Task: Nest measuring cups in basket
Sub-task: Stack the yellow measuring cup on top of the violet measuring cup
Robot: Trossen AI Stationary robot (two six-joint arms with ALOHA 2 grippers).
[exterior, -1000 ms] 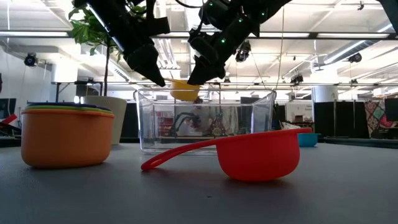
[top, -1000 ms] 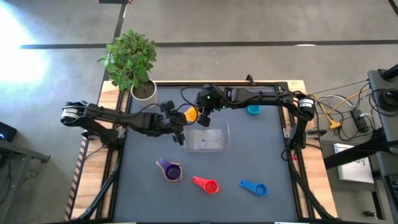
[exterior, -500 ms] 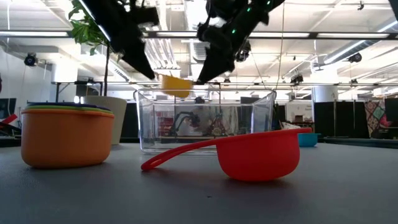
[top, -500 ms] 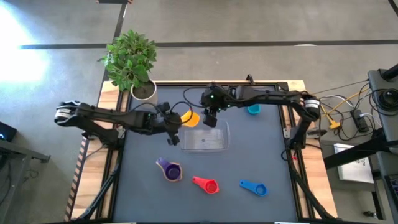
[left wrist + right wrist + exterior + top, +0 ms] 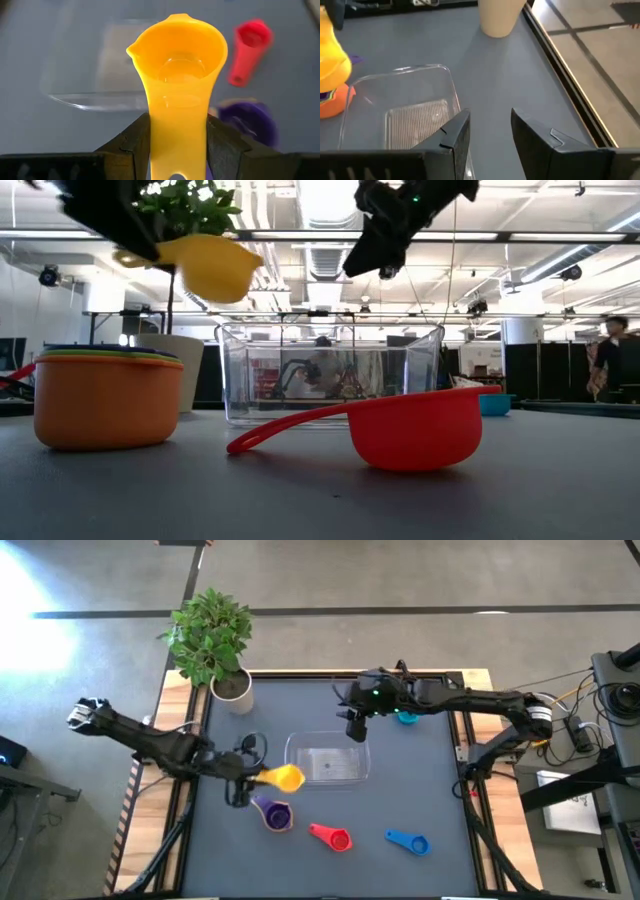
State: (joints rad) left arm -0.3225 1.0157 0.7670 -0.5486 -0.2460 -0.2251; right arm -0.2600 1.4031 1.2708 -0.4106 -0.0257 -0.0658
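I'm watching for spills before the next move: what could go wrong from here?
1. The left tool grips the yellow plastic measuring cup only by its flat handle, with the bowl cantilevered; it may twist or slip.
2. That cup hangs beside the clear plastic basket, close to the purple-topped cup stack; a low swing might knock either.

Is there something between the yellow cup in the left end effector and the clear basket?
Nothing visible. The yellow cup hangs in the left end effector beside the empty basket; the open right end effector is at its far edge.
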